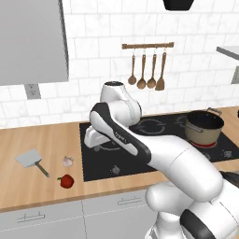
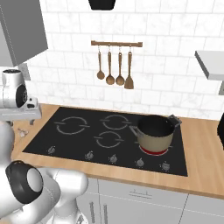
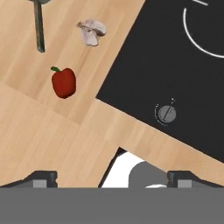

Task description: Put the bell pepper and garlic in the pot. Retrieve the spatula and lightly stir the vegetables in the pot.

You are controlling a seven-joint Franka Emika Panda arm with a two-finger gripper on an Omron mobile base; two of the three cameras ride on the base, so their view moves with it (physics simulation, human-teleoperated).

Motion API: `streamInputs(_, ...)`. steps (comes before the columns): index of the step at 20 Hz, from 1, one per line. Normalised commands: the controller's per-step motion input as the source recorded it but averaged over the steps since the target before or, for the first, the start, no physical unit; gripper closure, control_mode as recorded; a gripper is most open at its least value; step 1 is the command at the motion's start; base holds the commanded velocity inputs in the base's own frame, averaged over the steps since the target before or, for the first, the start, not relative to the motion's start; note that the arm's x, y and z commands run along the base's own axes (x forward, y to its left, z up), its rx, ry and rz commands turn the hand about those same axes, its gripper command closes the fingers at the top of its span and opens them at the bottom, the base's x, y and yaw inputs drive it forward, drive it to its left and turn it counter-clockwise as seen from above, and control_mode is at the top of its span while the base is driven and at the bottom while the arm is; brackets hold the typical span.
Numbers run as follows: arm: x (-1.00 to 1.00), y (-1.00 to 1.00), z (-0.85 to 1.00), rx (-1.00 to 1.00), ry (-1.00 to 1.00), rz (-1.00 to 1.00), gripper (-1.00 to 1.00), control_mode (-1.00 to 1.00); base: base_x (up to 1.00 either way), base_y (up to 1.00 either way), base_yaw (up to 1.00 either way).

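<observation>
one bell pepper sitting left of centre, one garlic lying upper left, one spatula, one pot, gripper hanging wide open, gripping nothing

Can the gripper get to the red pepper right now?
Probably yes. The pepper lies alone on the bare counter, apart from the garlic and spatula. The gripper is open above the counter with nothing between them.

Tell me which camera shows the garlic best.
The hand view: the garlic lies close and unobstructed on the wooden counter, near the bell pepper. The left base view shows it small and distant.
</observation>
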Motion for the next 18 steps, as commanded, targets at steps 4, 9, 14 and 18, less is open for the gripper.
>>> streamInputs(4,-0.03,0.55,-0.30,-0.04,0.05,0.02,-1.00,-1.00,0.00,0.00,0.00)
streamInputs(9,0.00,0.68,-0.41,-0.04,0.02,0.00,-1.00,-1.00,0.00,0.00,0.00)
streamInputs(14,0.00,0.47,-0.44,-0.01,0.00,0.00,-1.00,-1.00,0.00,0.00,0.00)
streamInputs(18,0.00,0.27,-0.31,0.00,0.00,0.00,-1.00,-1.00,0.00,0.00,0.00)
